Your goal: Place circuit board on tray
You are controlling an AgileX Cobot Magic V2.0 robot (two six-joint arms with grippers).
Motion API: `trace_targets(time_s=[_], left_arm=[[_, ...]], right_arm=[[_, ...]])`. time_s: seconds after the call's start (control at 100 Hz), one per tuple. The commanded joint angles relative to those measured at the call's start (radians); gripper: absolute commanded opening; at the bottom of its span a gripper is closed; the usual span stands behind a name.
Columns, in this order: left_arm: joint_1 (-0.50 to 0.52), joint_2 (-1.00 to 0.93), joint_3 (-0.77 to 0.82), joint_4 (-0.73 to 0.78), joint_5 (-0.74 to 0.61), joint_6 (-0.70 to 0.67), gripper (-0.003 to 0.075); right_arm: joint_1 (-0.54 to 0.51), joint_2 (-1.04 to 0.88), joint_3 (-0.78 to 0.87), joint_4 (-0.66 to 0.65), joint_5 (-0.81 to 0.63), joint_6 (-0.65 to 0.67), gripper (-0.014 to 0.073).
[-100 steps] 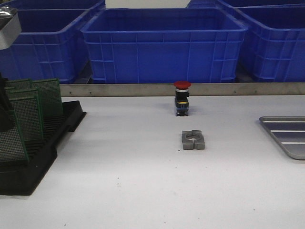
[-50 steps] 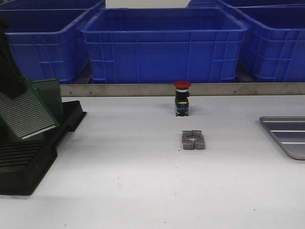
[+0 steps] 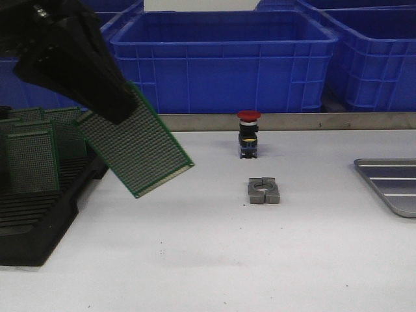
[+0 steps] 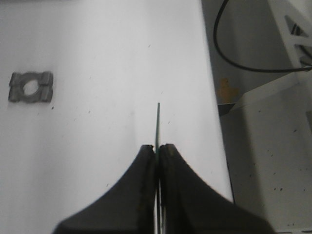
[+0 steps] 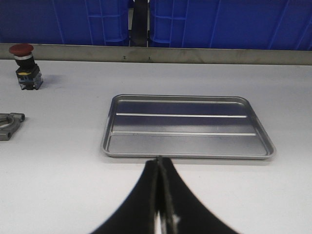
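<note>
My left gripper [image 3: 114, 110] is shut on a green perforated circuit board [image 3: 138, 147] and holds it tilted in the air, above the table just right of the black slotted rack [image 3: 39, 214]. In the left wrist view the board [image 4: 157, 122] shows edge-on between the closed fingers [image 4: 146, 161]. The grey metal tray [image 3: 390, 182] lies at the far right of the table; the right wrist view shows it whole [image 5: 187, 151]. My right gripper [image 5: 159, 158] is shut and empty, just short of the tray's near rim.
Several more green boards [image 3: 32, 159] stand in the rack. A red-capped push button [image 3: 248, 133] and a grey metal clamp block [image 3: 263, 191] sit mid-table. Blue bins [image 3: 224, 58] line the back behind a metal rail.
My left gripper has lifted the board out of the rack and carried it up and to the right. The right arm has not visibly moved.
</note>
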Motion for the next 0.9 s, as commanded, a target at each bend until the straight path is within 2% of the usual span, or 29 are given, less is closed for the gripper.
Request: trace_targets(time_s=[0.0, 0.23, 0.61, 0.71, 0.81, 0.89], left_arm=[[-0.037, -0.034, -0.030, -0.109, 0.017, -0.011, -0.0020], [-0.075, -0.034, -0.030, -0.196, 0.021, -0.011, -0.0020], [-0.075, -0.034, -0.030, -0.220, 0.022, -0.011, -0.0020], [-0.075, -0.034, -0.030, -0.220, 0.022, -0.011, -0.0020], [-0.075, -0.034, -0.030, -0.220, 0.022, -0.011, -0.0020], [-0.075, -0.034, -0.030, -0.220, 0.022, -0.011, -0.0020]], right_arm=[[-0.002, -0.024, -0.001, -0.008, -0.078, -0.006, -0.0061], [-0.002, -0.024, -0.001, -0.008, -0.077, -0.006, -0.0061], [-0.002, -0.023, -0.002, -0.006, -0.117, -0.005, -0.0057], [-0.002, -0.023, -0.010, 0.045, -0.103, 0.000, -0.0057], [-0.002, -0.013, -0.056, 0.155, -0.036, 0.000, -0.0061], [-0.002, 0.023, -0.097, 0.168, 0.008, 0.000, -0.0061]])
